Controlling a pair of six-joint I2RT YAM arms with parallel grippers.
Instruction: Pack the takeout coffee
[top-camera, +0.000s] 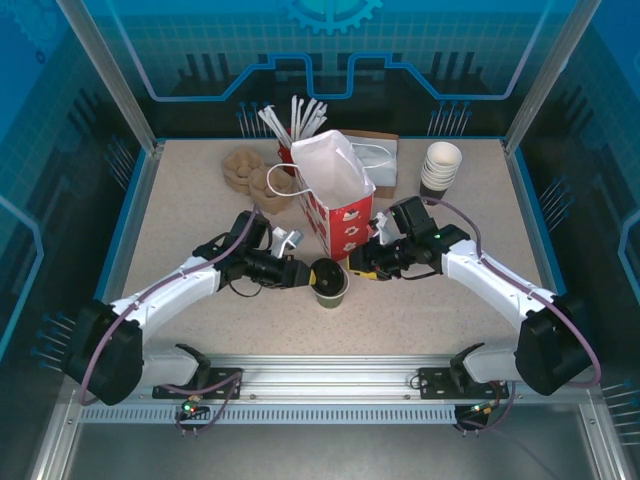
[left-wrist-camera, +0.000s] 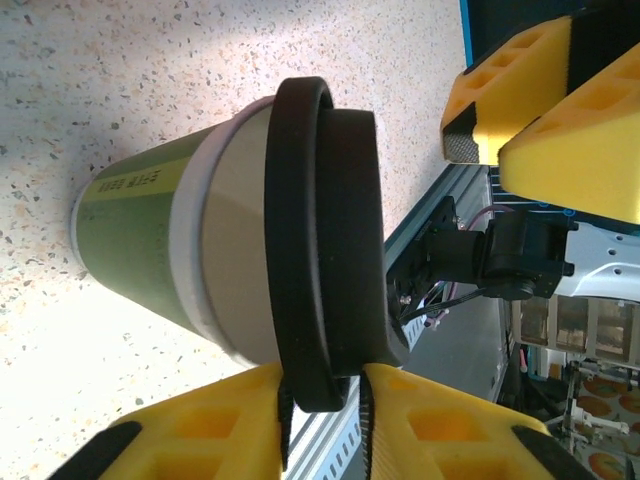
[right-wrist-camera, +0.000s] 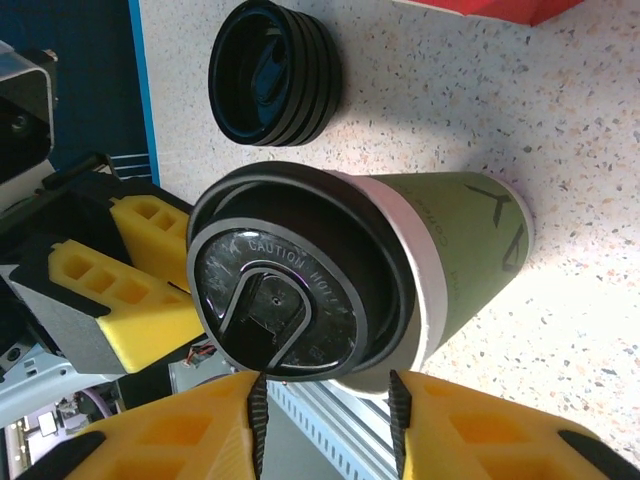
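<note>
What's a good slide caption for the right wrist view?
Green paper cup with round black plastic lid before the right gripper, stacked black lids beyond.

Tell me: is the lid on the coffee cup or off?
Not properly on. The black lid only partly covers the mouth of the takeout coffee. Fully pressed down: no.

From my station I look down on a speckled beige table (top-camera: 175, 200) edged in blue. Translucent blue walls (top-camera: 330, 60) printed with circuit lines and a gear box it in, framed by aluminium posts (top-camera: 110, 75). The light is bright and even. A slotted aluminium rail (top-camera: 330, 378) runs along the near edge.
</note>
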